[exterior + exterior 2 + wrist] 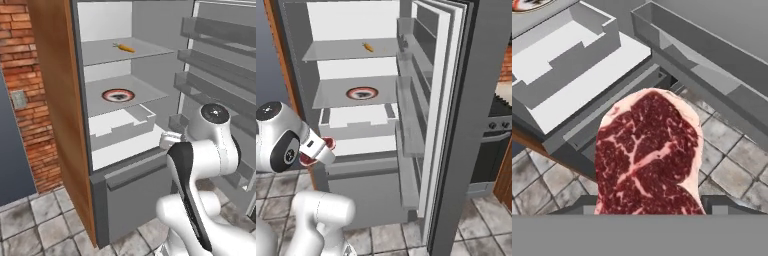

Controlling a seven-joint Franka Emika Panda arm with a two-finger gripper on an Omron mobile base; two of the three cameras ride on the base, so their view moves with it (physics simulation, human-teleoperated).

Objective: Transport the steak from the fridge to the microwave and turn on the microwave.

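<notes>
The claw (326, 150) grips the steak (648, 155) by its two sides; soft, slippery meat, likely to droop.

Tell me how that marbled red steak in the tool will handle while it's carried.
The flat marbled red steak lies tilted between the tool tips without drooping, so it probably behaves stiffly. Held by its two sides, it might slip or pivot. Being flat, it won't roll.

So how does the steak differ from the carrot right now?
The steak is a flat, dark red slab with white marbling, held between the gripper fingers outside the fridge. The carrot is small, orange and slender, lying on the upper shelf. Both are foods.
</notes>
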